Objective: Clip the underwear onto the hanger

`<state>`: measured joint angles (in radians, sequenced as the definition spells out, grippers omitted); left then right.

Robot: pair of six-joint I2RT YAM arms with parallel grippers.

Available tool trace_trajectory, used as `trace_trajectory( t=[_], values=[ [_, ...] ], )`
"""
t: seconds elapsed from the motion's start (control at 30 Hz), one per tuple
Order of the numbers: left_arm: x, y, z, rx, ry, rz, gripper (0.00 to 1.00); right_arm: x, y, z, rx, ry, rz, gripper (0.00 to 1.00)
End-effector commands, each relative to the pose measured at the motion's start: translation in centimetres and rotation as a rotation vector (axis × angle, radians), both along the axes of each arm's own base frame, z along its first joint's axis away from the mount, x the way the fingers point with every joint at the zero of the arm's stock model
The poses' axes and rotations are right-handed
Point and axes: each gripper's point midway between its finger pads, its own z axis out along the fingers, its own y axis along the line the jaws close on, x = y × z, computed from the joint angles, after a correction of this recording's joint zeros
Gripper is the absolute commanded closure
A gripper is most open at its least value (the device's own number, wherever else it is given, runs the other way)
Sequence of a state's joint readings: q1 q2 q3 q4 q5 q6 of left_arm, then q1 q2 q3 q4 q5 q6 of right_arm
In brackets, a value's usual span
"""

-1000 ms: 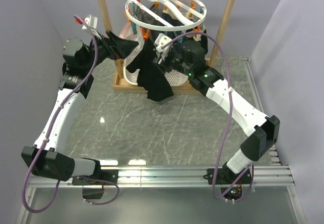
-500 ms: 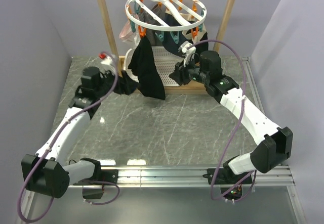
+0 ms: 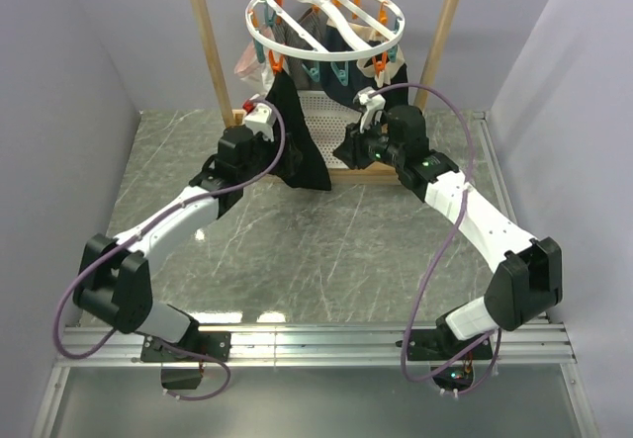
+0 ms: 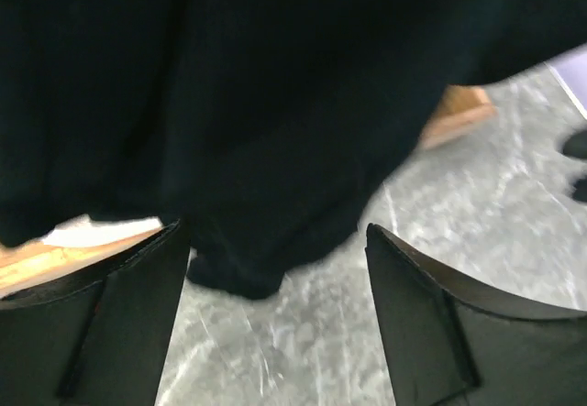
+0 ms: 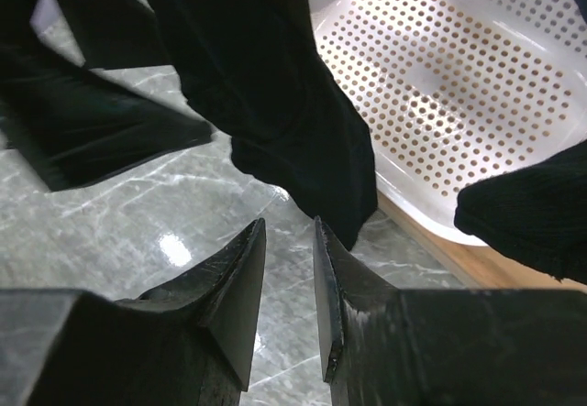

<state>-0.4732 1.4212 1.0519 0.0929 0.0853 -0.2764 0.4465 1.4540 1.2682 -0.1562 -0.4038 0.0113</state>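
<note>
The round white hanger (image 3: 321,23) hangs by its hook from the wooden frame, with orange and teal clips under its ring. The black underwear (image 3: 297,146) dangles from a clip at the ring's front left, and its lower edge reaches down to the frame's base. My left gripper (image 3: 265,161) is at the fabric's lower left. In the left wrist view its fingers (image 4: 119,305) stand wide apart on nothing, the underwear (image 4: 257,104) just beyond them. My right gripper (image 3: 348,149) is to the right of the cloth. Its jaws (image 5: 288,223) leave a narrow empty gap below the underwear (image 5: 266,85).
The wooden frame rack (image 3: 213,52) stands at the back of the marble table (image 3: 326,250). A white perforated basket (image 5: 459,85) sits on its base. A pale pink garment (image 3: 247,62) and other dark items hang from the hanger; a black piece (image 5: 532,213) dangles over the basket.
Both arms have come down from the hanger, leaving the underwear hanging from a clip. The left arm swung right to the fabric's lower edge. The right jaws narrowed.
</note>
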Motion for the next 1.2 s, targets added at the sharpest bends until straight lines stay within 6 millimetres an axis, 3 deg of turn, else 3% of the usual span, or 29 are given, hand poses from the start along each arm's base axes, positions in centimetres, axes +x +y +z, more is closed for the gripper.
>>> trace_trajectory(
  t=[0.0, 0.1, 0.13, 0.23, 0.27, 0.3, 0.47, 0.67, 0.8, 0.83, 0.87, 1.03, 1.17],
  values=[
    [2.5, -0.3, 3.5, -0.051, -0.092, 0.075, 0.19, 0.9, 0.2, 1.4, 0.069, -0.024, -0.011, 0.65],
    [3.2, -0.6, 3.3, -0.047, -0.094, 0.074, 0.34, 1.3, 0.6, 1.2, 0.089, -0.002, -0.001, 0.65],
    [3.2, -0.5, 3.5, -0.044, -0.096, 0.075, 0.53, 1.5, 0.7, 0.9, 0.095, 0.009, -0.001, 0.65],
    [2.4, 0.4, 3.9, -0.019, -0.109, 0.074, 0.95, 1.8, 1.3, 0.7, 0.122, 0.024, 0.018, 0.65],
    [1.9, 0.7, 4.1, 0.001, -0.122, 0.052, 1.00, 1.9, 1.6, 0.7, 0.133, 0.033, 0.025, 0.65],
    [1.1, 0.9, 5.0, 0.001, -0.147, 0.025, 1.00, 2.1, 1.9, 0.3, 0.139, 0.050, 0.033, 0.65],
    [-2.5, 1.2, 5.0, 0.092, -0.191, -0.171, 1.00, 1.6, 3.8, -0.9, 0.237, 0.205, 0.103, 0.55],
    [-5.2, 3.6, 6.4, 0.183, -0.285, -0.298, 1.00, 1.5, 5.5, -1.6, 0.393, 0.362, 0.148, 0.41],
    [-7.4, 3.8, 7.7, 0.216, -0.371, -0.428, 1.00, 0.7, 6.4, -2.3, 0.528, 0.527, 0.223, 0.34],
    [-7.5, 4.1, 7.8, 0.225, -0.391, -0.435, 1.00, 0.9, 6.5, -1.2, 0.596, 0.553, 0.234, 0.33],
    [-7.6, 4.2, 8.1, 0.229, -0.407, -0.440, 1.00, 0.8, 6.4, -1.6, 0.626, 0.583, 0.234, 0.32],
    [-7.9, 3.5, 8.5, 0.184, -0.360, -0.492, 1.00, -0.3, 6.8, 0.3, 0.769, 0.607, 0.336, 0.32],
    [-7.7, 3.2, 9.0, 0.145, -0.357, -0.487, 1.00, -0.9, 6.9, -0.6, 0.751, 0.558, 0.364, 0.30]
  ],
)
